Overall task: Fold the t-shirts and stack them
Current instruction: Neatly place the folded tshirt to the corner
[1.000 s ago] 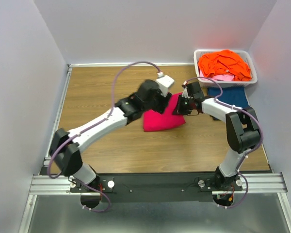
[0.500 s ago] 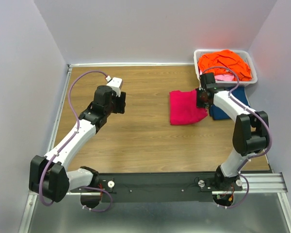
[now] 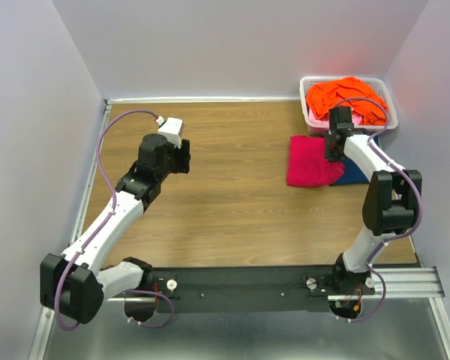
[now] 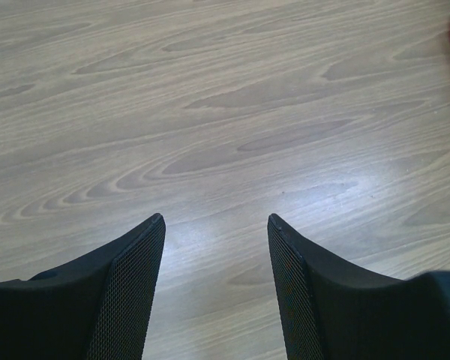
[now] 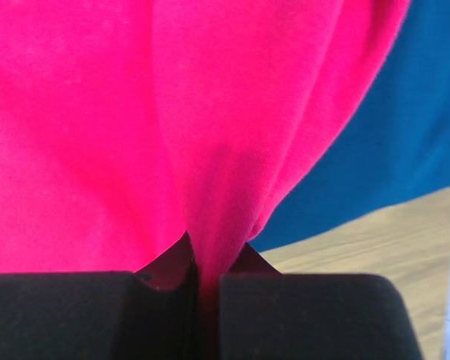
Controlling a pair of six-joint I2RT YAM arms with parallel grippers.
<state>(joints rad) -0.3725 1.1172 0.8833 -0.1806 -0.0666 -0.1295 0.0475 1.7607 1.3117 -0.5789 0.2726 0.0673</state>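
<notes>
1. Firmly, the right gripper (image 5: 202,262) pinches the pink shirt (image 3: 309,166), which lies on the table (image 3: 225,202) partly over the blue shirt (image 3: 358,171).
2. Meanwhile, the left gripper (image 4: 216,225) hovers above the table, jaws apart.

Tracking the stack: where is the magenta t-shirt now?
Top view, right side: the magenta t-shirt lies partly over the dark blue t-shirt, just below the white basket, pinched by the right gripper.
</notes>
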